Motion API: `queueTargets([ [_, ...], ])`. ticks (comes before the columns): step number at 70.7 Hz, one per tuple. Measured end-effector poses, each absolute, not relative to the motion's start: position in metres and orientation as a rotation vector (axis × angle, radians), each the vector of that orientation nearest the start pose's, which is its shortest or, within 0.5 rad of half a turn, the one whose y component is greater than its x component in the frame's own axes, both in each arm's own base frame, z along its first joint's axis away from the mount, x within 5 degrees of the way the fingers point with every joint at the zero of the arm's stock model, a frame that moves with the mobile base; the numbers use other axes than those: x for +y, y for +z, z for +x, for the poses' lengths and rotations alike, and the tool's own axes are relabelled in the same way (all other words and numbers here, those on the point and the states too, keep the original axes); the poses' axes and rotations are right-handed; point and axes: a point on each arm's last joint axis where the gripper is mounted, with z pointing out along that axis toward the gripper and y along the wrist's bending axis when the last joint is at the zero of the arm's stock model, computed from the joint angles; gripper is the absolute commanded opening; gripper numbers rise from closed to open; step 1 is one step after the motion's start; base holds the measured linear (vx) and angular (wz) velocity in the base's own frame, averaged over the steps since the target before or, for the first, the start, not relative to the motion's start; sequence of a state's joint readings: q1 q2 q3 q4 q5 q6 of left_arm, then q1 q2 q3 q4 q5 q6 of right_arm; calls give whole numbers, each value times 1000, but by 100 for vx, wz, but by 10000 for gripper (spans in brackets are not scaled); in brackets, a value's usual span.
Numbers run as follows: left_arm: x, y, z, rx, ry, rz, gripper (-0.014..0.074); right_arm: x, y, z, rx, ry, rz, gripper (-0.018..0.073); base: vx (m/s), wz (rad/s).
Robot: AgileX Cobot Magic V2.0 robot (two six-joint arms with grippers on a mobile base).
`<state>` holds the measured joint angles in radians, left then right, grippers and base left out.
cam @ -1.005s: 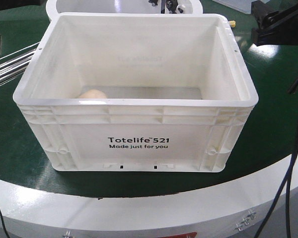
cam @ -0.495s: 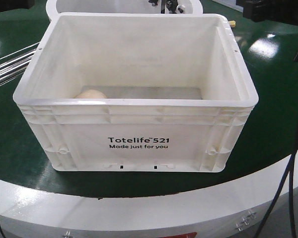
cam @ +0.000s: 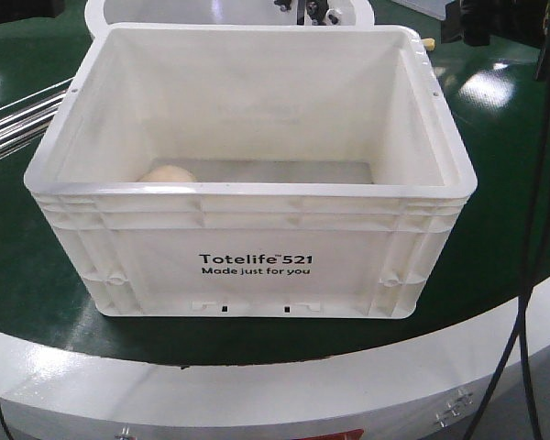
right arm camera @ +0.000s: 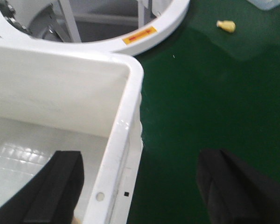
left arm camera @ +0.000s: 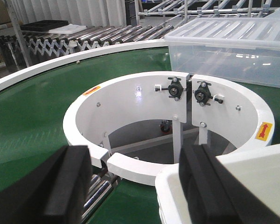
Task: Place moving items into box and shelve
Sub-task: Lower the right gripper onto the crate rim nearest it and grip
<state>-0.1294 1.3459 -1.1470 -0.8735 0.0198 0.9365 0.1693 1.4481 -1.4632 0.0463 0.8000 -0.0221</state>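
A white Totelife 521 box (cam: 257,247) stands open on the green turntable. A beige item (cam: 165,172) lies on its floor at the front left. My right gripper (right arm camera: 140,158) is open and to the right of the box, with both fingers outside over the green surface. In the front view it shows as a black shape (cam: 481,20) at the top right. My left gripper (left arm camera: 136,156) is open and empty at the box's far left corner (left arm camera: 177,196). A small yellow item (right arm camera: 226,25) lies on the green surface beyond the box.
A white ring housing (left arm camera: 130,98) with bearings sits just behind the box. A clear plastic bin (left arm camera: 233,42) stands beyond it. Steel rollers (left arm camera: 95,196) run along the left. Black cables (cam: 532,229) hang at the right.
My right gripper has turned and come down slightly. The dark left arm part at the left edge has pulled almost out of the front view.
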Motion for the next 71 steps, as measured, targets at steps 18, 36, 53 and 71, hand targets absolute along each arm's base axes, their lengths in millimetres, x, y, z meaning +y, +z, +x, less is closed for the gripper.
queueTargets([
  [18,-44,388,313,1702,-79,191,533,60,385,326,2319,152,-191,550,0,0],
  [36,-44,388,313,1702,-79,192,533,63,378,328,2364,190,-189,550,0,0],
  [53,-45,387,313,1709,-86,200,533,75,388,334,2369,191,-242,550,0,0],
  [71,-45,387,313,1711,-88,202,533,92,382,346,2494,197,-254,550,0,0],
])
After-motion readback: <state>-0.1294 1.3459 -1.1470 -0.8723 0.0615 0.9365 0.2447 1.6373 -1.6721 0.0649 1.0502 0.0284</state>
